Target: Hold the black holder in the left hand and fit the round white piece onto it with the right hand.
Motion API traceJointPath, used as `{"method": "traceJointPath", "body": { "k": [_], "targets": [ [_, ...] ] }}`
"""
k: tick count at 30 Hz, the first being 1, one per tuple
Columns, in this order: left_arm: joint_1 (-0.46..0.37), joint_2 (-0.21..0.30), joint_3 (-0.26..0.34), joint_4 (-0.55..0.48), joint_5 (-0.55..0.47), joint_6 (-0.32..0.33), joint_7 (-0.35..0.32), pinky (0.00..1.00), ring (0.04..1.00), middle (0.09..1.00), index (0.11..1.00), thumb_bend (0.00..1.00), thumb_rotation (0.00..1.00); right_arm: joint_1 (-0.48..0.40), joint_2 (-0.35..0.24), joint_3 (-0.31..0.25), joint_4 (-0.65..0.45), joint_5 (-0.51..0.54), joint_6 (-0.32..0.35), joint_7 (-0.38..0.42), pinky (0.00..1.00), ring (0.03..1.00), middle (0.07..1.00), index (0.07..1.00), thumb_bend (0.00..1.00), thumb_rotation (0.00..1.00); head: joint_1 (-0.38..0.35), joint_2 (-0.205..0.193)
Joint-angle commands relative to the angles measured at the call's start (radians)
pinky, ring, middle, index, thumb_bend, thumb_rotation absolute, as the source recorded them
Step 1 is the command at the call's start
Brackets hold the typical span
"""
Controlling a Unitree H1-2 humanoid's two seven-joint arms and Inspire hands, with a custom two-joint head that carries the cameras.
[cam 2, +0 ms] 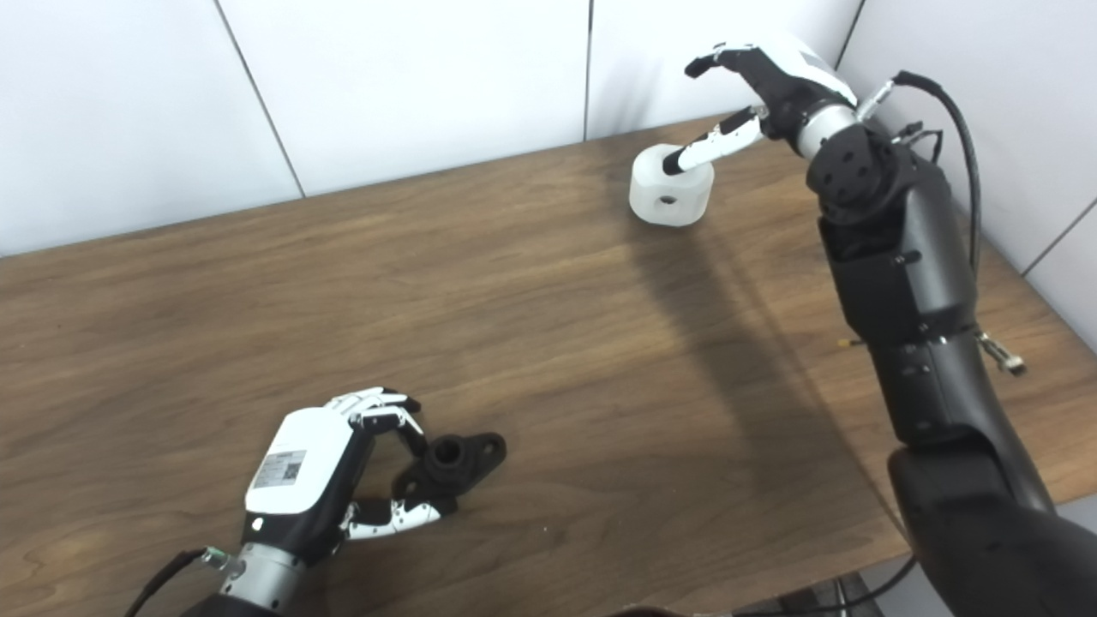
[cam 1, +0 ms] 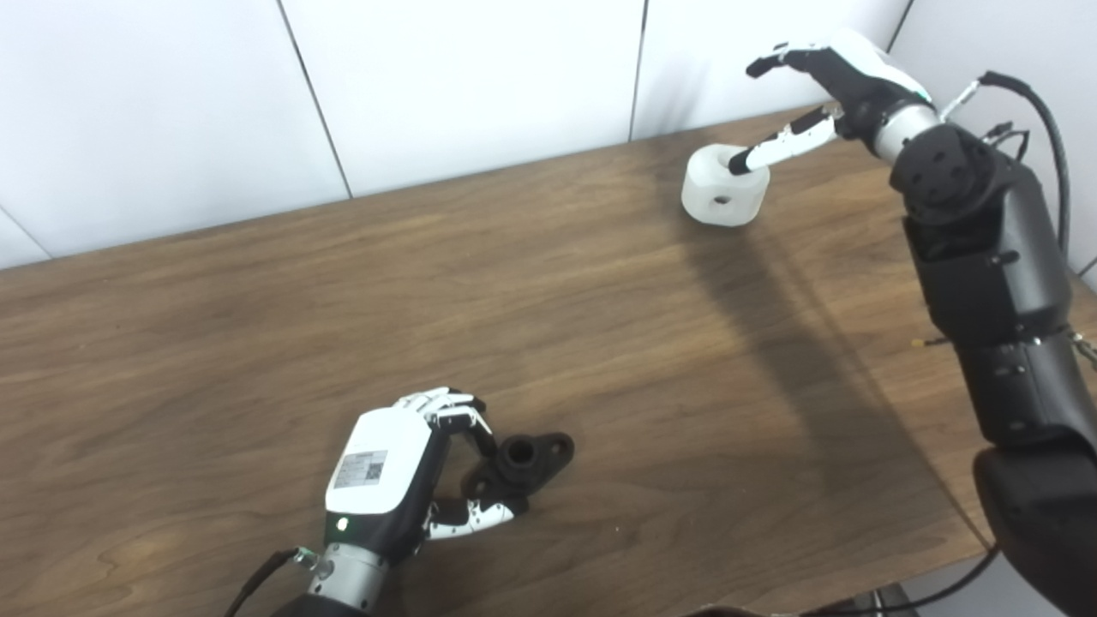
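White-shelled right hand (cam 1: 823, 81) reaching to the far right corner of the desk (cam 1: 548, 343), fingers spread, gripping nothing; thumb tip dipping into the top opening of the round white piece (cam 1: 725, 187), other fingers arching above and apart from it. Piece sitting upright, bore vertical, side hole facing the camera. Lying well apart from that, at the near left edge: left hand (cam 1: 403, 480) half curled around the black holder (cam 1: 523, 463), fingers and thumb touching its near end, not clearly lifting it. Holder lying flat, long axis pointing diagonally up-right toward the white piece. Likely needing a carry across the whole desk by the right hand.
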Motion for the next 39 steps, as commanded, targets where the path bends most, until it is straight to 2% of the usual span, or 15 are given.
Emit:
{"method": "traceJointPath", "body": {
  "k": [1,7,10,16,21,25,32,35,39],
  "targets": [
    [0.027,0.020,0.004,0.033,0.028,0.038,-0.042,0.80,0.826,0.754,0.486,0.52,0.05,-0.065,-0.042,0.018,0.019,-0.016,-0.002,-0.010,0.89,1.000,0.952,0.828,0.99,0.33,-0.003,0.002],
    [0.032,0.017,0.009,0.026,0.022,0.046,-0.049,0.80,0.830,0.756,0.486,0.52,0.05,-0.112,-0.029,0.106,0.099,-0.088,-0.001,-0.005,0.87,1.000,0.966,0.850,0.99,0.33,-0.005,0.004],
    [0.033,0.013,0.011,0.027,0.018,0.050,-0.052,0.79,0.830,0.755,0.486,0.52,0.05,-0.124,-0.018,0.124,0.129,-0.096,-0.001,-0.014,0.87,1.000,0.967,0.850,0.99,0.33,-0.003,0.005],
    [0.035,0.005,0.012,0.024,0.016,0.058,-0.060,0.80,0.834,0.757,0.486,0.52,0.05,-0.150,0.011,0.157,0.199,-0.115,-0.001,-0.028,0.95,1.000,0.970,0.857,0.99,0.30,0.004,0.005],
    [0.036,0.002,0.014,0.026,0.018,0.057,-0.051,0.79,0.829,0.751,0.486,0.52,0.05,-0.166,0.028,0.158,0.244,-0.129,-0.001,-0.049,0.98,1.000,0.973,0.867,0.97,0.27,0.007,0.003],
    [0.033,0.003,0.013,0.023,0.024,0.058,-0.056,0.80,0.827,0.751,0.486,0.52,0.05,-0.173,0.025,0.166,0.259,-0.141,-0.001,-0.041,0.99,1.000,0.977,0.871,0.97,0.28,0.006,0.003],
    [0.037,0.000,0.021,0.024,-0.002,0.054,-0.053,0.74,0.834,0.756,0.486,0.52,0.05,-0.176,0.025,0.143,0.288,-0.154,-0.001,-0.042,0.99,1.000,0.980,0.874,0.96,0.29,0.006,0.003],
    [0.037,0.000,0.022,0.024,-0.002,0.056,-0.058,0.73,0.837,0.757,0.486,0.52,0.05,-0.170,0.018,0.134,0.293,-0.133,-0.001,-0.063,0.99,1.000,0.980,0.874,0.96,0.27,0.010,0.003],
    [0.037,0.001,0.022,0.026,0.001,0.054,-0.056,0.73,0.836,0.758,0.486,0.52,0.05,-0.171,-0.007,0.159,0.297,-0.124,-0.003,-0.080,0.95,1.000,0.968,0.870,0.95,0.29,0.009,0.004]
  ]
}}
